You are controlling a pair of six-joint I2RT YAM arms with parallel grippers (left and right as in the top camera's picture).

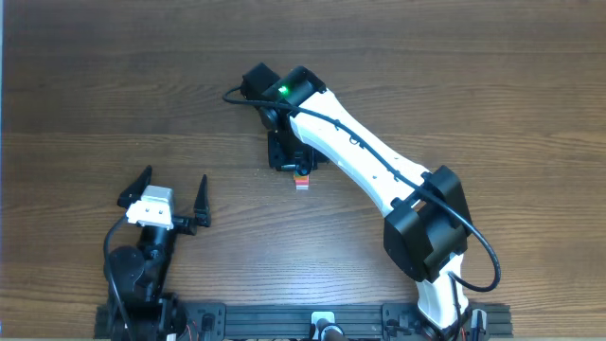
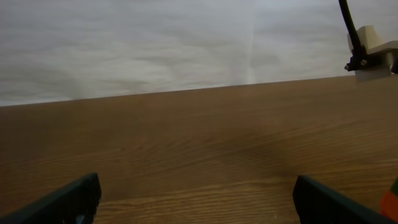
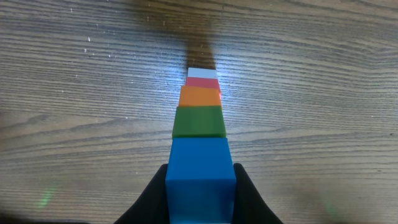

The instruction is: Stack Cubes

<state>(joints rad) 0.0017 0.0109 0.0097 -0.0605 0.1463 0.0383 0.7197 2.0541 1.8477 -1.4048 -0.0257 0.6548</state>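
A tower of cubes stands on the wooden table, seen from above in the right wrist view: a white cube [image 3: 202,73] at the bottom, then red [image 3: 203,83], orange [image 3: 200,96], green [image 3: 199,121] and a blue cube [image 3: 200,165] on top. My right gripper [image 3: 200,180] is shut on the blue cube, one black finger against each side. From the top camera the right gripper [image 1: 292,156] hides most of the tower, leaving the lowest cubes [image 1: 302,181] showing. My left gripper [image 1: 170,194] stands open near the left arm's base, holding nothing.
The table [image 1: 492,85] is bare wood around the tower. In the left wrist view the left gripper [image 2: 199,199] faces open tabletop, with part of the right arm [image 2: 371,46] at the far edge and a sliver of orange [image 2: 392,202] at the frame's side.
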